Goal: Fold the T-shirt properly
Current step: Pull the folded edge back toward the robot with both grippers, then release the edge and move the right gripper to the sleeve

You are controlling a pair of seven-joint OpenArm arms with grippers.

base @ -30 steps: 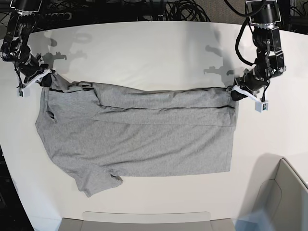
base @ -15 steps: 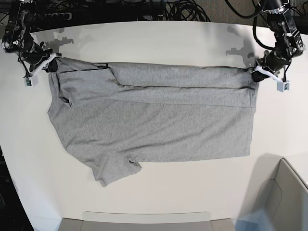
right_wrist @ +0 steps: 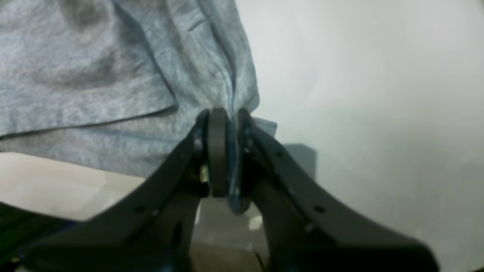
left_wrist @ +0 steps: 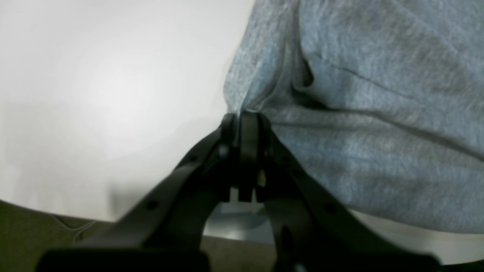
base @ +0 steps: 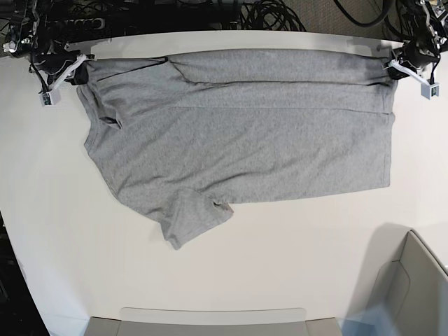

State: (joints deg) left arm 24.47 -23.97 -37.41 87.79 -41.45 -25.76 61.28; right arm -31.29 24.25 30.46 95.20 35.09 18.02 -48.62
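The heather-grey T-shirt (base: 238, 140) hangs stretched sideways between my two arms, its top edge near the table's far edge and one sleeve (base: 192, 220) pointing toward the front. My left gripper (base: 393, 68) pinches the hem corner at the right of the base view; in the left wrist view its fingers (left_wrist: 242, 128) are shut on grey cloth (left_wrist: 378, 113). My right gripper (base: 77, 68) holds the shoulder corner at the left; in the right wrist view the gripper (right_wrist: 223, 124) is shut on bunched cloth (right_wrist: 113, 75).
The white table (base: 280, 266) lies under the shirt. Black cables (base: 266, 14) run behind its far edge. A grey bin (base: 409, 287) stands at the front right, and a grey tray edge (base: 210, 318) lies along the front.
Both arms have carried the shirt's held edge up and toward the table's far edge, spreading wider apart. The shirt has risen and now looks larger in the base view.
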